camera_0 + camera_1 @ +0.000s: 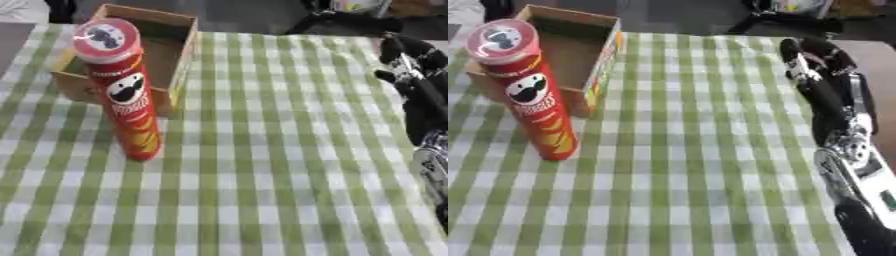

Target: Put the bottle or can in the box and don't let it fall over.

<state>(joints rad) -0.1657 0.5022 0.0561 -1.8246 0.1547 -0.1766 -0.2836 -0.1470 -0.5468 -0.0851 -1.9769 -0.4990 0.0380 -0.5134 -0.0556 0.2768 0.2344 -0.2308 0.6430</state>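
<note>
A tall red Pringles can point(127, 95) with a clear lid stands upright on the green checked tablecloth, just in front of an open cardboard box point(179, 55) at the far left. The can's top overlaps the box's front wall in the picture. My right hand point(815, 75) hovers at the right side of the table, well apart from the can, with its black fingers stretched forward and nothing in them. The left hand shows in neither view.
The checked cloth point(262, 165) covers the table from the can to the right arm point(859, 170). Dark objects point(350, 20) lie beyond the table's far edge. The box's inside looks bare.
</note>
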